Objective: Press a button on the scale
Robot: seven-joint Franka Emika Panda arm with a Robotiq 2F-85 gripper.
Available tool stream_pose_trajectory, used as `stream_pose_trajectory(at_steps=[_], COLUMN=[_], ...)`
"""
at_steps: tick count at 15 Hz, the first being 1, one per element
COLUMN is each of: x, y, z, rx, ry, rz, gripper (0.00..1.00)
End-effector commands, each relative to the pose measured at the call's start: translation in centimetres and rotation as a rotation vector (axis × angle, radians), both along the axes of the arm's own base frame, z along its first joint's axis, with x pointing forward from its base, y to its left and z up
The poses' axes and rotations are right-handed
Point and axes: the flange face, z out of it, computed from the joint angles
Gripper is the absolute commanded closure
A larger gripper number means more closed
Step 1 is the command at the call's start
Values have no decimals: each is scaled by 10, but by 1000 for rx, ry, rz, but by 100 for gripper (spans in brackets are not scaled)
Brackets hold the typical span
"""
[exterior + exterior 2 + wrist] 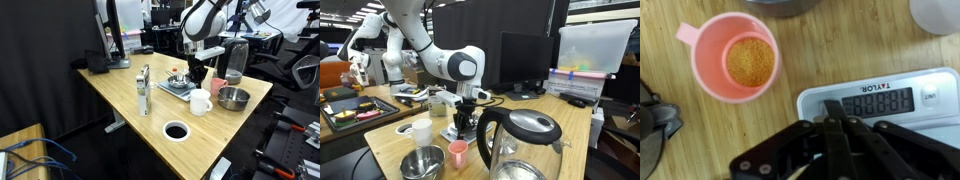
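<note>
The scale [875, 100] is a flat silver-grey slab with a dark digital display reading eights and the brand name Taylor. It lies on the wooden table in both exterior views [178, 87] [453, 131]. My gripper [830, 103] is shut, with its fingers pressed together. It points straight down, and its tip is on the scale's front panel just left of the display. The gripper also shows over the scale in both exterior views [197, 73] [466, 115]. Whether it is pressing a button under the tip is hidden.
A pink cup [740, 55] with brown granules stands beside the scale. A white mug [200, 101], a steel bowl [234, 97] and a glass kettle [520, 140] stand close by. A round cable hole [176, 131] is in the tabletop, and monitors stand at the back.
</note>
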Motion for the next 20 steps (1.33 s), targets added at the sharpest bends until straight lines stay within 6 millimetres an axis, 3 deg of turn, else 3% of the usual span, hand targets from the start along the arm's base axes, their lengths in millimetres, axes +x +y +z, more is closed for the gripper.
stream_pose_trajectory(at_steps=[1, 20], x=[4, -8], y=[0, -5], z=[-3, -8], rx=[16, 14], ry=[26, 33], rz=[11, -4], gripper=[100, 100])
